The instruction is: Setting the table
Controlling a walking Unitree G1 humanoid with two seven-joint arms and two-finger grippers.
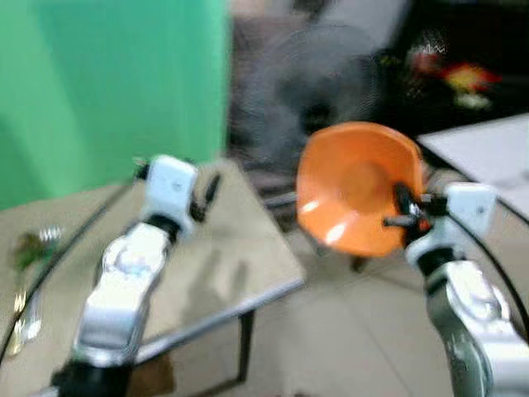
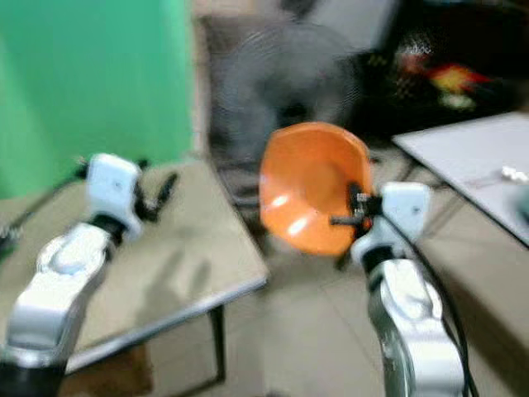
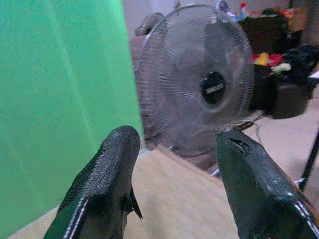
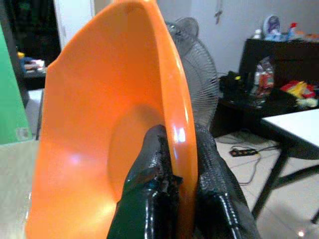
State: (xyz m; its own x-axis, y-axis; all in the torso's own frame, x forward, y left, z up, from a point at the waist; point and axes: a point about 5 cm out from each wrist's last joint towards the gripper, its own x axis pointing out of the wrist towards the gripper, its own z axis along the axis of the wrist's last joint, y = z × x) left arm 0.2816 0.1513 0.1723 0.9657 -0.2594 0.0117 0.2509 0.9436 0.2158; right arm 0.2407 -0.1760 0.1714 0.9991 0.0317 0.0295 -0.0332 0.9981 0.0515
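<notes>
We see the right gripper clamped on the rim of the orange bowl, one finger inside it and one outside. It holds the bowl on edge in the air, above the floor, off the beige tabletop's near right corner. The left gripper hangs over that tabletop near its right edge, fingers spread and holding nothing. Some cutlery lies blurred by the tabletop's left edge. A standing fan is beyond.
</notes>
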